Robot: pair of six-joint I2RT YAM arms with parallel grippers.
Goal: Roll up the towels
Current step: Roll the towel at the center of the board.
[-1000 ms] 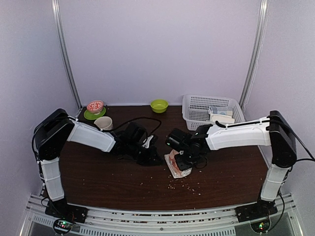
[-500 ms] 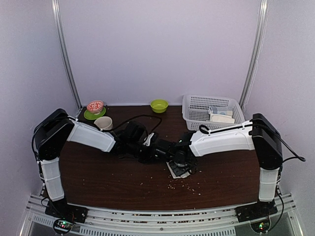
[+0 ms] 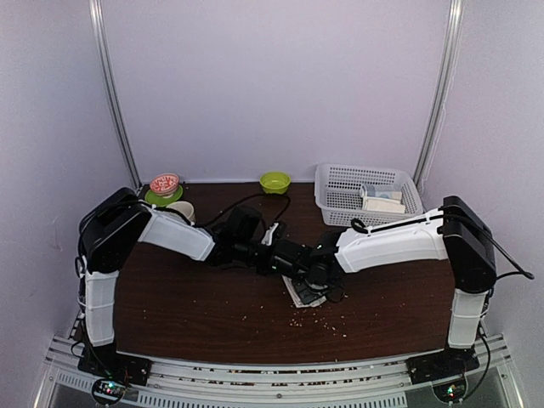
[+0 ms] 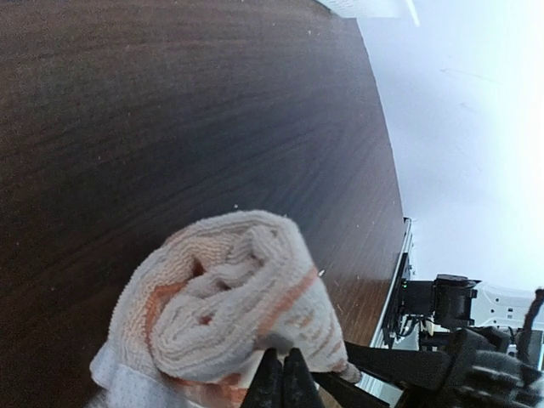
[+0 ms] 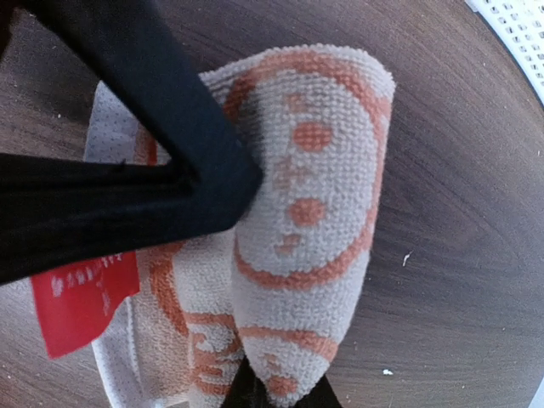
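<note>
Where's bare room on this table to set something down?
Bare table along the near edge, either side of the crumbs. Crowded mid-table, where left gripper and right gripper meet at the towel, and at the back: cup, green bowl, basket.

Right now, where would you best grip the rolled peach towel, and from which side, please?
I'd take the peach towel across the middle of its rolled body, coming down from above to straddle its long sides. It's a soft, loosely wound roll with an open spiral end and a red tag at one edge, so a mid-length pinch should keep the layers together.
</note>
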